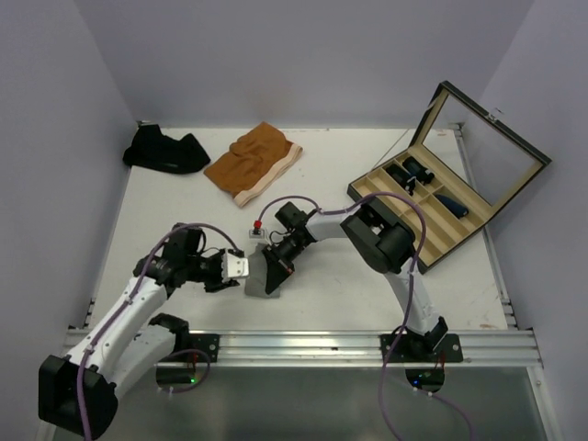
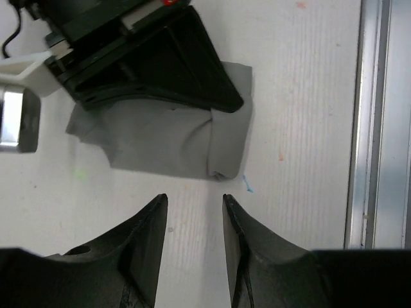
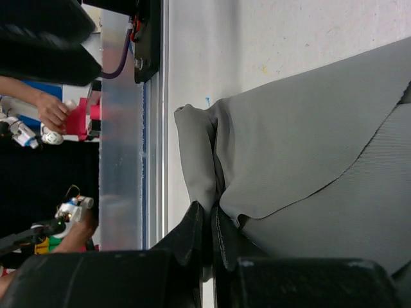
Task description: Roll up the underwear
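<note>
The light grey underwear point(image 1: 258, 283) lies partly folded on the table between the two arms, near the front edge. My right gripper point(image 3: 210, 208) is shut on a raised fold at its edge; in the top view the right gripper point(image 1: 280, 265) presses down over the cloth. My left gripper point(image 2: 194, 199) is open, its tips just short of the grey underwear point(image 2: 167, 144) and holding nothing. At the back lie the rust-orange underwear point(image 1: 253, 163) with a cream waistband and a black one point(image 1: 165, 150), both loose and flat.
A wooden compartment box point(image 1: 432, 220) stands at the right with its glass lid point(image 1: 487, 147) propped open and dark rolled items inside. The metal rail point(image 1: 303, 344) runs along the table's front edge close to the grey cloth.
</note>
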Tool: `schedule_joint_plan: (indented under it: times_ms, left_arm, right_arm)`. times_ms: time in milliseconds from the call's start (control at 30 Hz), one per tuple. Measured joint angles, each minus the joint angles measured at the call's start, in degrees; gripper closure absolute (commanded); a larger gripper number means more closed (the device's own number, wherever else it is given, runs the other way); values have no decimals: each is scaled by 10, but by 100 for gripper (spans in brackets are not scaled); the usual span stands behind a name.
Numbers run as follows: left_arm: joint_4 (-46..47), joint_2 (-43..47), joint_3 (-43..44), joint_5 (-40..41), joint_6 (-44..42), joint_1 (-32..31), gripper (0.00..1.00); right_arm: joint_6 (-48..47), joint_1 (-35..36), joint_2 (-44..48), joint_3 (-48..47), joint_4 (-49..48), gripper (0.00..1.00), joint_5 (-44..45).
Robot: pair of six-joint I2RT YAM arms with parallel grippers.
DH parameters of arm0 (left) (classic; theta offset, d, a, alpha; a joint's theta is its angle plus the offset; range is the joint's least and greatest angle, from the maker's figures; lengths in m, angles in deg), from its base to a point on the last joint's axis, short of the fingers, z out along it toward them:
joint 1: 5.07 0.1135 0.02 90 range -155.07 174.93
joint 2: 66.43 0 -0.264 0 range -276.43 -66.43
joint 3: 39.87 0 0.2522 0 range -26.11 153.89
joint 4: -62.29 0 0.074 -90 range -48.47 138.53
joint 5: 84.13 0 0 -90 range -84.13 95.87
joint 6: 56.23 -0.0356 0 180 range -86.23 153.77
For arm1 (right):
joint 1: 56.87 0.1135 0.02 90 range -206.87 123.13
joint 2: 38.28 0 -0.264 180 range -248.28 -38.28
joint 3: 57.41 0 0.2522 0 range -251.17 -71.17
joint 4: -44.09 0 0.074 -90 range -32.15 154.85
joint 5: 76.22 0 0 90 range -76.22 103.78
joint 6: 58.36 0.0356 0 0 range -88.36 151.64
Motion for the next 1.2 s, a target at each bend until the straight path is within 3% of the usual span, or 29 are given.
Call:
schedule_joint_plan:
  times_ms: [200, 567, 1200]
  left_arm:
    - [50, -20, -31, 57, -25, -128, 56]
    - [139, -106, -65, 140, -29, -262, 58]
    - [262, -123, -96, 249, 15, -323, 57]
  right_arm:
    - [9, -2, -10, -13, 17, 100, -5]
    - [10, -3, -22, -35, 52, 100, -6]
    - [-23, -3, -25, -44, 79, 100, -6]
